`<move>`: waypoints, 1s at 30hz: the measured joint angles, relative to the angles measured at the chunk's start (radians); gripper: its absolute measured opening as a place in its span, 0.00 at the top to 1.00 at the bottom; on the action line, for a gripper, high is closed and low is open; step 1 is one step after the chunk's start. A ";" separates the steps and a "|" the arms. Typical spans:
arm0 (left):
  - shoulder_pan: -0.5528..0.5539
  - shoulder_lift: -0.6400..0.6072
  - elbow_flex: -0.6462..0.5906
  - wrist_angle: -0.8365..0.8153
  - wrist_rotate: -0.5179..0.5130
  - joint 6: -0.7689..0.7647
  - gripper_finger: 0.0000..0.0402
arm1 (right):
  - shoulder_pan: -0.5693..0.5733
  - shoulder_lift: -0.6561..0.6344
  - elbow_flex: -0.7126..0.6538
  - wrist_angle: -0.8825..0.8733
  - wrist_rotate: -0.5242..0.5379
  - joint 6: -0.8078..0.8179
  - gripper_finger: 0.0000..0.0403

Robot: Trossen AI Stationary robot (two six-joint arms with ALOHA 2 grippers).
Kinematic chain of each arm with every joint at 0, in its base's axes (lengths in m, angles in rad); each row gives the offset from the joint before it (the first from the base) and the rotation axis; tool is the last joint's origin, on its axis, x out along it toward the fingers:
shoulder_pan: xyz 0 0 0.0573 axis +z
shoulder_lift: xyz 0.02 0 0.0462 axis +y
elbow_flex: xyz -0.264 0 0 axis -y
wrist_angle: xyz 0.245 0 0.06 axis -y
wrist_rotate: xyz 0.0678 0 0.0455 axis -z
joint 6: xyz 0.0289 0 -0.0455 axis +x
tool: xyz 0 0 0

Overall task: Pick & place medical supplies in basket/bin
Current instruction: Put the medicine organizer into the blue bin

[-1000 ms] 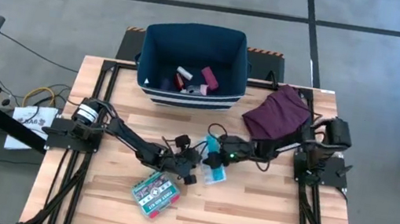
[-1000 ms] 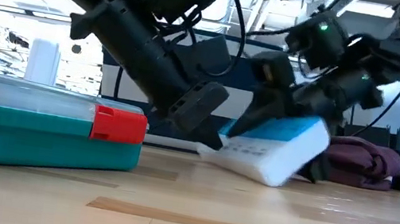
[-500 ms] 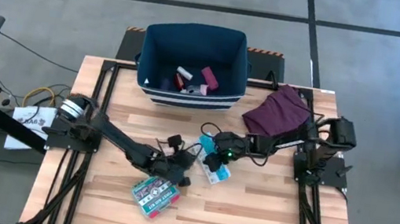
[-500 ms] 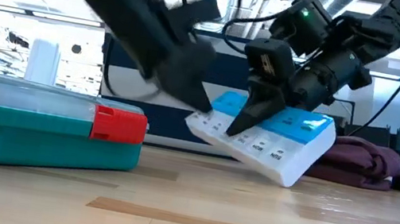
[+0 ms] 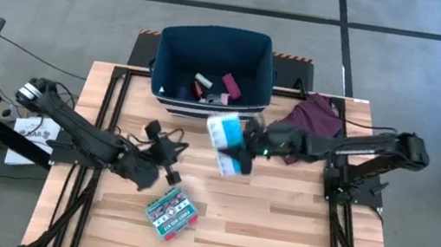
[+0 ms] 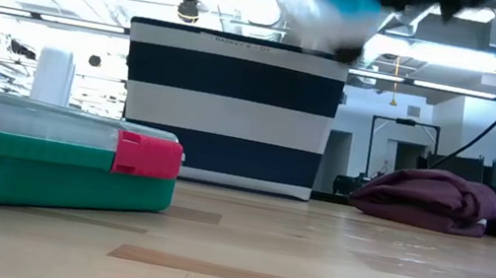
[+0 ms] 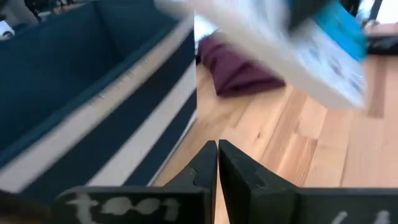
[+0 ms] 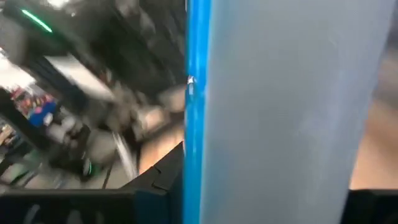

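While lifted near the bin (image 5: 211, 70), the pill organiser (image 5: 224, 142) sits clamped in the right tool (image 5: 241, 147).

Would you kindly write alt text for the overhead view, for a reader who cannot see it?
Seen from above, the right end effector holds a light-blue pill organiser raised over the wooden table, just in front of the navy bin. The left end effector sits shut beside a teal first-aid box, and a maroon cloth lies to the right.
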 joint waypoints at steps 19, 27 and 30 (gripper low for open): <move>-0.001 -0.272 0.000 0.044 0.074 0.392 0.94 | -0.453 0.443 0.824 -0.663 0.039 -0.350 0.65; -0.001 -0.303 0.000 0.019 0.072 0.482 0.75 | -0.484 0.682 1.085 -0.819 0.001 -0.371 0.65; -0.001 -0.306 0.000 0.003 0.045 0.466 0.69 | -0.496 0.764 1.176 -0.961 0.003 -0.384 0.64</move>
